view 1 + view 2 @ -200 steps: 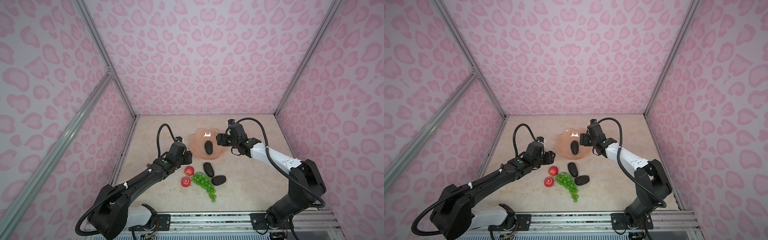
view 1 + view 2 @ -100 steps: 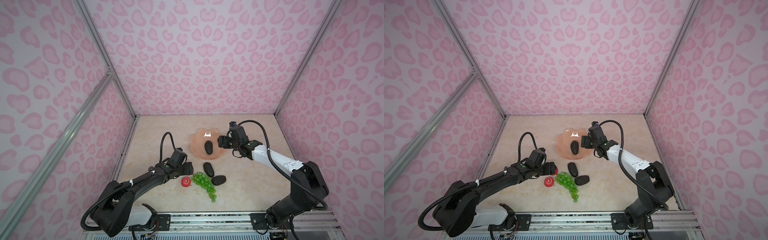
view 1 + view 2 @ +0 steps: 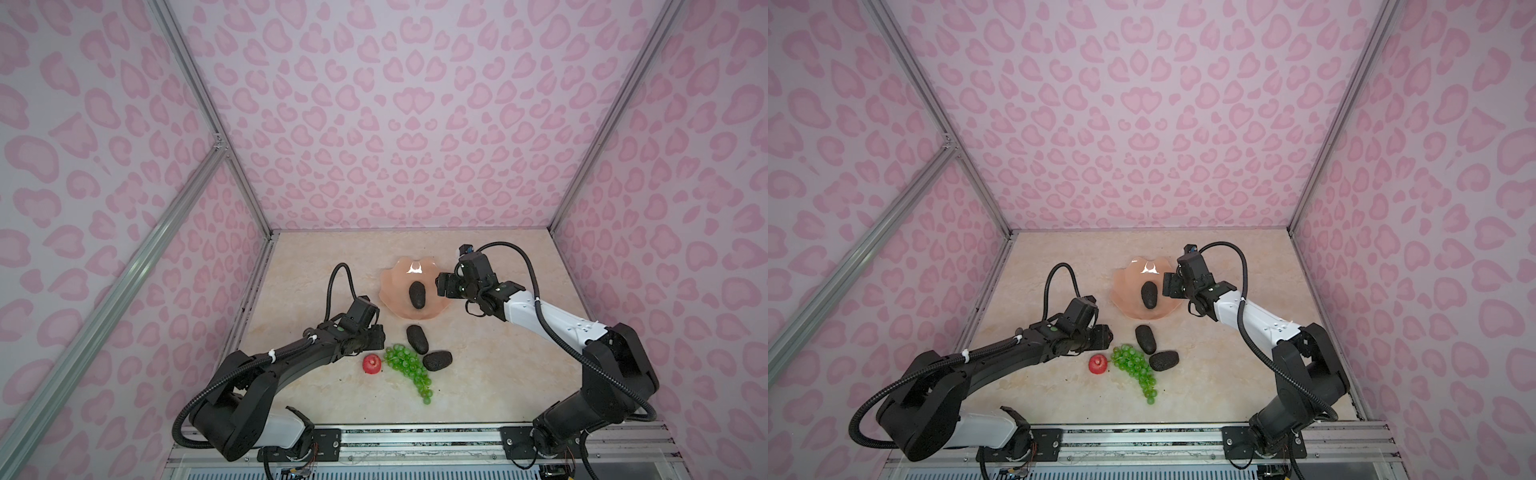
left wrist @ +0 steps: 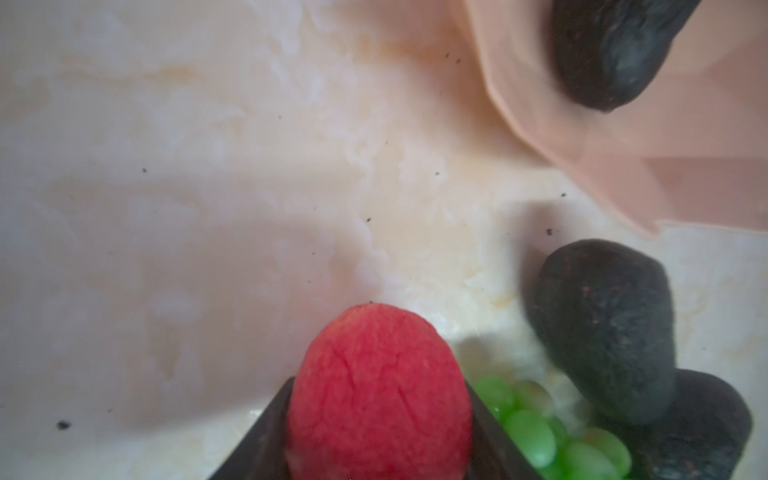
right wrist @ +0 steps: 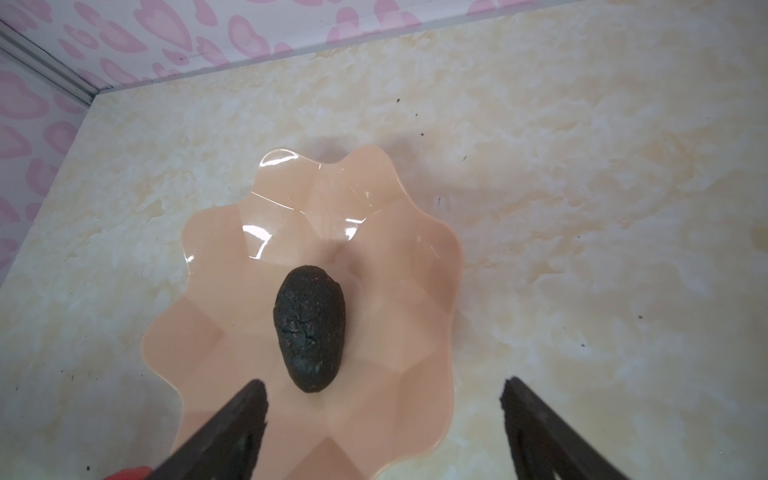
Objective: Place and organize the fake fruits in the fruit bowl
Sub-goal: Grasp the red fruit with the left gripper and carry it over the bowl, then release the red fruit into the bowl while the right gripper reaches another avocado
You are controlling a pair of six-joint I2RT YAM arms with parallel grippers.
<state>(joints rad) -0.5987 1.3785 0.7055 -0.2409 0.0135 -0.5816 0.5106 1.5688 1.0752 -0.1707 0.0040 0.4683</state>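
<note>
My left gripper [image 4: 380, 386] is shut on a red apple [image 4: 378, 390], with a dark finger against each side of it. In both top views that gripper [image 3: 379, 338] [image 3: 1106, 336] sits low beside the grapes [image 3: 407, 368] [image 3: 1133, 365] and hides the held fruit. A second apple [image 3: 371, 364] [image 3: 1097, 364] lies on the table. Two black avocados [image 3: 417, 339] [image 3: 437, 360] lie next to the grapes, and a third avocado [image 3: 417, 294] [image 5: 309, 328] rests in the peach fruit bowl [image 3: 399, 278] [image 5: 374, 232]. My right gripper [image 3: 442, 286] [image 5: 383, 386] hangs open and empty over the bowl's right rim.
The marble table [image 3: 498, 374] is walled in by pink-patterned panels on three sides. An aluminium rail [image 3: 415, 432] runs along the front edge, where both arm bases are mounted. The left arm's black cable [image 3: 332, 282] loops up just left of the bowl.
My left gripper came down toward the front onto the apple nearest the grapes and closed on it, so only one apple shows from above. The right gripper drifted slightly right and stayed open.
</note>
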